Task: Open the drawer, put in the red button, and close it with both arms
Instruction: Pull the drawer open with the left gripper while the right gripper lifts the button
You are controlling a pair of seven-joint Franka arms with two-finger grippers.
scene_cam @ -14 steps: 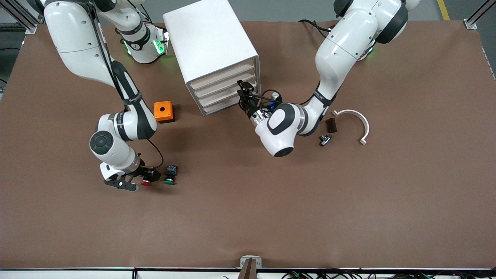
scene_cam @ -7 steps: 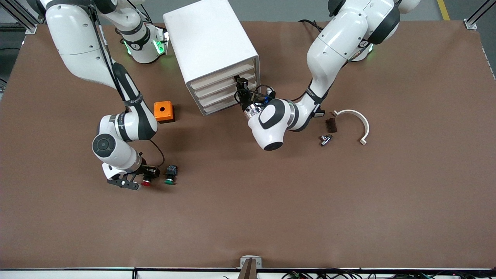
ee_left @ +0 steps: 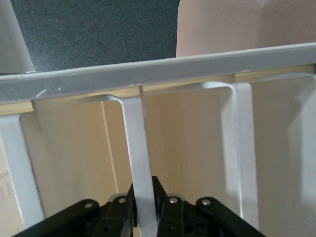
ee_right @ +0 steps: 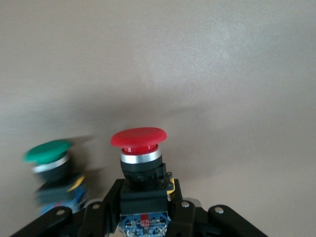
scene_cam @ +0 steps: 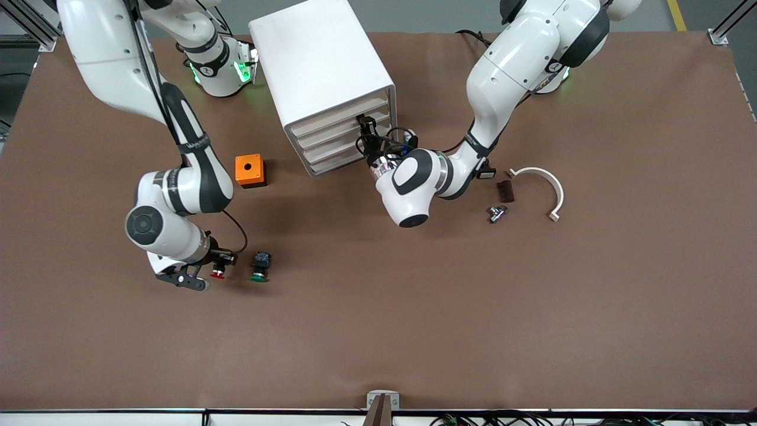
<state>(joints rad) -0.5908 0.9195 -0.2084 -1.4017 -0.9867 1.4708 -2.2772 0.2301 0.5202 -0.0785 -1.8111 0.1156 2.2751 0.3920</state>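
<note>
The white cabinet (scene_cam: 319,59) stands between the arms' bases, all drawers pushed in. My left gripper (scene_cam: 363,127) is at the front of the drawer (scene_cam: 331,131), second from the top. In the left wrist view the gripper (ee_left: 144,200) is shut on the drawer's thin white front lip (ee_left: 134,148). My right gripper (scene_cam: 214,267) is low over the table toward the right arm's end, shut on the red button (scene_cam: 218,273). The right wrist view shows the gripper (ee_right: 144,200) clamping its black body under the red cap (ee_right: 138,138).
The green button (scene_cam: 260,266) lies beside the red one and shows in the right wrist view (ee_right: 48,152). An orange box (scene_cam: 249,170) sits near the cabinet. A white curved piece (scene_cam: 547,180), a dark block (scene_cam: 504,190) and a small metal part (scene_cam: 495,213) lie by the left arm.
The left gripper has moved in to the cabinet front, onto the second drawer's lip. The right gripper has drawn the red button a little away from the green one.
</note>
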